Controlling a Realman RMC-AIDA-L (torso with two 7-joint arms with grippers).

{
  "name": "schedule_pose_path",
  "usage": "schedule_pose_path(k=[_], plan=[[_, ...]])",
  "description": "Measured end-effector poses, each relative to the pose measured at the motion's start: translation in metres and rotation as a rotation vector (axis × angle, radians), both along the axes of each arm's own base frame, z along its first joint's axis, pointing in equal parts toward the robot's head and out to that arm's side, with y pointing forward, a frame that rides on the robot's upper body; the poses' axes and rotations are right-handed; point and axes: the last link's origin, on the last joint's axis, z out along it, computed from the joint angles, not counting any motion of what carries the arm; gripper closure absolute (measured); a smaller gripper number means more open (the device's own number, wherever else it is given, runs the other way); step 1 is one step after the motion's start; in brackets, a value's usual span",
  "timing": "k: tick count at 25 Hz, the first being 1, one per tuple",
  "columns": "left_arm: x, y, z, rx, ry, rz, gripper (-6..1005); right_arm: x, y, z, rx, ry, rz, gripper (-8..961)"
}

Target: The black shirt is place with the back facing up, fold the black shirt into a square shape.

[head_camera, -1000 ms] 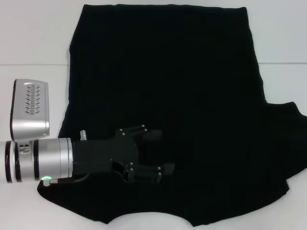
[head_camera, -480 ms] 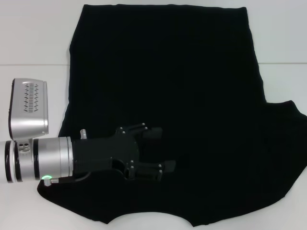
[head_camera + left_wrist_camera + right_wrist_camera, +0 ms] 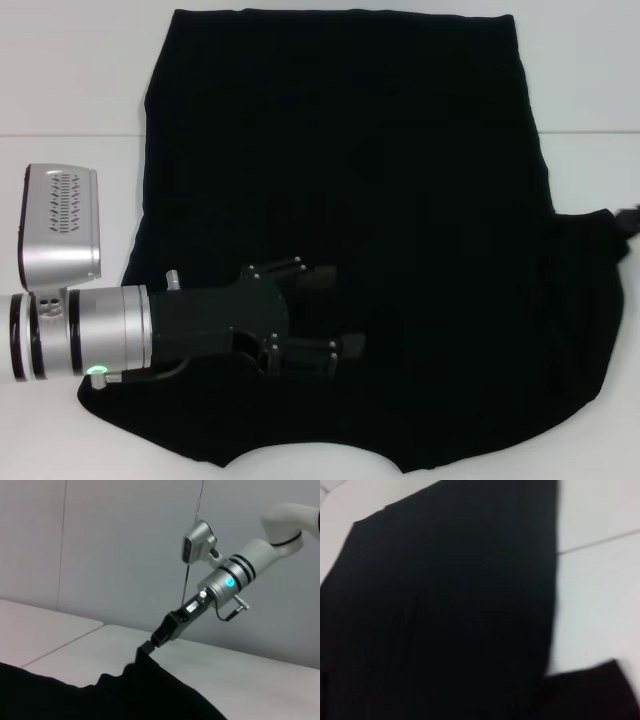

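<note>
One large plain black soft-fabric shirt point(image 3: 340, 230) is spread across the white tabletop point(image 3: 70, 80), its right sleeve pinched by the right gripper point(image 3: 156, 639) while the left gripper point(image 3: 335, 312) rests unclenched above it, so the thin grip could be lost.

The head view looks steeply down on the table point(image 3: 60, 80). The left wrist view faces level across it; the right wrist view hangs close above. All share the black shirt point(image 3: 340, 170).
</note>
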Motion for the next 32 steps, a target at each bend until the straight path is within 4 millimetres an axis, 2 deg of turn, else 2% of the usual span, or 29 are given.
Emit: schedule_pose_path(k=[4, 9, 12, 17, 23, 28, 32], plan=[[0.000, 0.001, 0.000, 0.003, 0.003, 0.000, 77, -0.028, 0.010, -0.017, -0.061, 0.018, 0.099, 892], [0.001, 0.002, 0.001, 0.003, 0.004, -0.002, 77, -0.067, 0.017, -0.048, -0.195, -0.001, 0.213, 880], [0.000, 0.002, 0.001, 0.004, 0.005, -0.001, 77, -0.082, 0.019, -0.062, -0.248, -0.016, 0.242, 873], [-0.002, 0.002, 0.002, 0.014, 0.006, 0.010, 77, -0.093, 0.022, -0.069, -0.276, -0.029, 0.249, 861], [-0.003, 0.004, 0.003, 0.023, 0.009, 0.018, 77, -0.097, 0.021, -0.072, -0.294, -0.023, 0.253, 848], [-0.004, 0.005, 0.005, 0.038, 0.001, 0.031, 77, -0.104, 0.020, -0.072, -0.266, 0.039, 0.304, 836], [-0.008, 0.008, 0.012, 0.059, -0.024, 0.080, 78, -0.103, 0.020, -0.070, -0.233, 0.066, 0.311, 748]])
